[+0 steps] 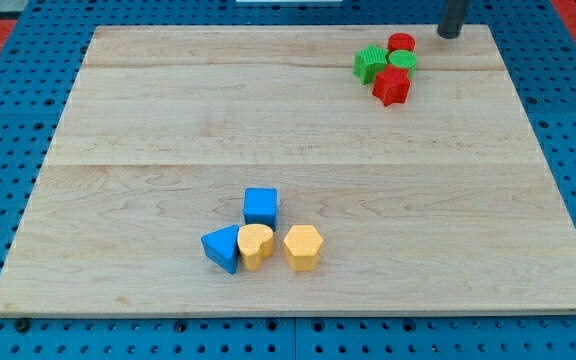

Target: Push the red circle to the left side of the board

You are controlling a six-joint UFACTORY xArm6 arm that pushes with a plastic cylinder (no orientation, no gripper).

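The red circle (401, 43) sits near the view's top right of the wooden board (168, 150), at the top of a tight cluster. Touching it below are a green round block (402, 60), a green star-shaped block (370, 64) to the left, and a red star-shaped block (391, 86) at the cluster's bottom. My tip (450, 34) shows at the view's top edge, to the right of the red circle and a little apart from it.
A second cluster lies at the view's lower middle: a blue cube (260, 206), a blue triangular block (223, 247), a yellow heart-shaped block (255, 245) and a yellow hexagonal block (303, 247). Blue pegboard (8, 120) surrounds the board.
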